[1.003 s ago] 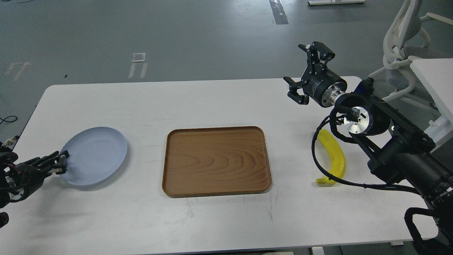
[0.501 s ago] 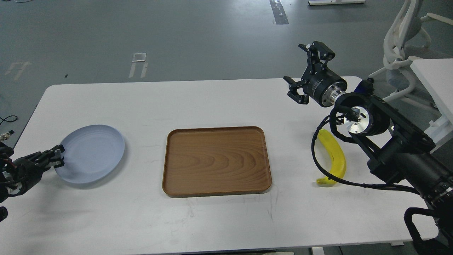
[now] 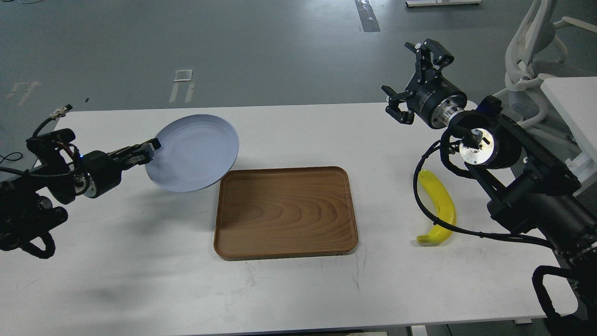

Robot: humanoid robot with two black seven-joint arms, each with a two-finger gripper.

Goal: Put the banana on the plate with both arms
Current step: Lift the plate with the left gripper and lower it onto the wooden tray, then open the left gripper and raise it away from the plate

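Note:
The pale blue plate (image 3: 193,153) is lifted off the table and tilted, just left of the wooden tray's far left corner. My left gripper (image 3: 150,150) is shut on the plate's left rim and holds it in the air. The yellow banana (image 3: 440,205) lies on the white table at the right, beside my right arm's cable. My right gripper (image 3: 416,78) is open and empty, raised above the table's far right part, well behind the banana.
A rectangular brown wooden tray (image 3: 285,211) lies in the middle of the white table (image 3: 298,289). A white office chair (image 3: 531,51) and a white desk edge (image 3: 571,107) stand at the far right, beyond the table.
My left gripper has lifted the plate off the table and carried it up and to the right, near the tray. My right gripper has risen slightly and moved right. The banana has not moved.

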